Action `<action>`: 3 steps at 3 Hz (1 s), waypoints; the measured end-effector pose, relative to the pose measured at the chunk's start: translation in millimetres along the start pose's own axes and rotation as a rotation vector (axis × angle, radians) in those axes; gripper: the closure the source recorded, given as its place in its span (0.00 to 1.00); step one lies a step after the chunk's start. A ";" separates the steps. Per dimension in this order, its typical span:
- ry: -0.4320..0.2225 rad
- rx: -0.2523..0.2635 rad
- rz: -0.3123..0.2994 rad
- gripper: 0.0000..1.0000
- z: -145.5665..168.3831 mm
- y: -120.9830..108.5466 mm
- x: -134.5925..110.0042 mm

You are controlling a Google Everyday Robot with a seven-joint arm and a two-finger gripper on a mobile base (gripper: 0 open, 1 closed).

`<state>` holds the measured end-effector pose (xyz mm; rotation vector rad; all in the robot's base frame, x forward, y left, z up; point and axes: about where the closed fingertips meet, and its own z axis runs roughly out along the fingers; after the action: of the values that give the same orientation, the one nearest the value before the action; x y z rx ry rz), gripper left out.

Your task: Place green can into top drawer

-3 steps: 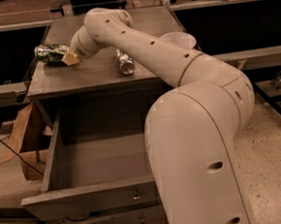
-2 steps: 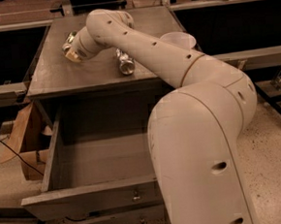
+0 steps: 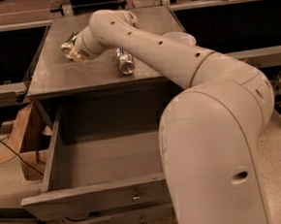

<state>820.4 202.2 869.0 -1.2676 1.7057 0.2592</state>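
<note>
Green and shiny, the green can (image 3: 69, 41) sits tilted at the tip of the gripper (image 3: 76, 50), over the back left part of the grey tabletop (image 3: 74, 78). The claw is clenched on it, with the can's metal end turned toward the table's left edge. The can is near that edge and well back from the front lip, with bare top around it on the left and in front.

To its right a silver can (image 3: 125, 61) lies on its side on the tabletop, apart from the green one, its end pointing toward the front edge. The pale arm (image 3: 175, 57) passes just behind and above it, sweeping from the gripper across the right half of the top to a bulky segment in the foreground.

Below the front edge the top drawer (image 3: 89, 198) stands pulled out. Its grey inside is bare on the left and in the middle (the right side is hidden by the arm). A small metal knob (image 3: 136, 197) sits on its flat front, and a narrower grey front (image 3: 119, 217) shows under it.

Left of the drawer, brown cardboard (image 3: 23, 137) leans close against the cabinet's side. Speckled floor (image 3: 6, 192) and dark benches (image 3: 5, 56) surround the cabinet.
</note>
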 end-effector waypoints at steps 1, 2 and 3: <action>0.004 0.015 -0.002 0.82 -8.1 0.4 -1.6; 0.016 0.035 0.001 0.59 -14.2 -1.1 -5.1; 0.034 0.063 0.021 0.36 -13.6 -5.3 -7.6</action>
<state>817.2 195.8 883.8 -1.2149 1.7433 0.1951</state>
